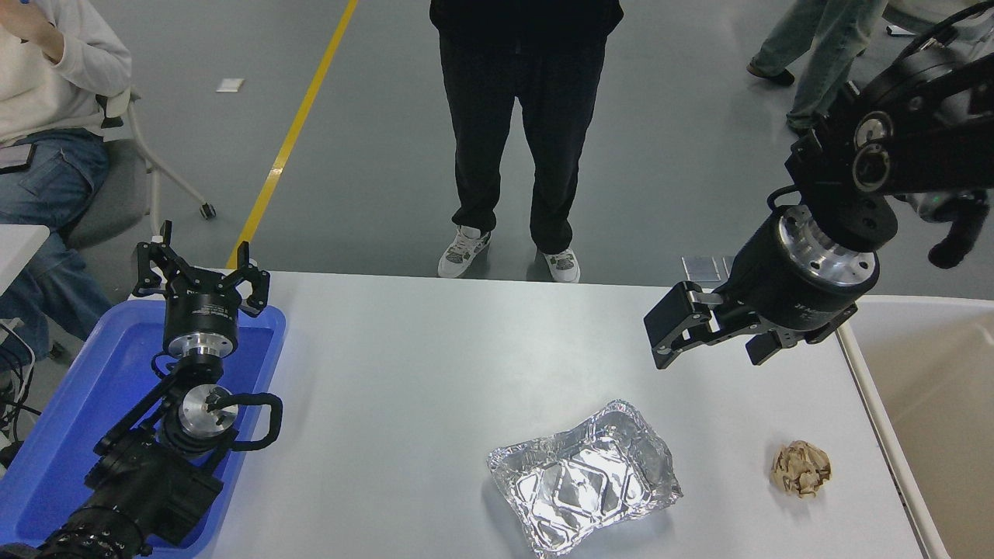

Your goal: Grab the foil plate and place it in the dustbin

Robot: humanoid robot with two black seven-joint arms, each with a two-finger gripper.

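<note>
White table (435,365) fills the lower half of the view. The beige dustbin (932,404) stands off its right edge. The right gripper (703,338), jaws parted and empty, hangs above the far right; the foil plate (582,477) lies nearer and leftward, its long axis slanting. The left gripper (198,276), jaws spread, sits parked over a blue tray (46,458). A tan paper ball (801,468) lies between plate and bin.
</note>
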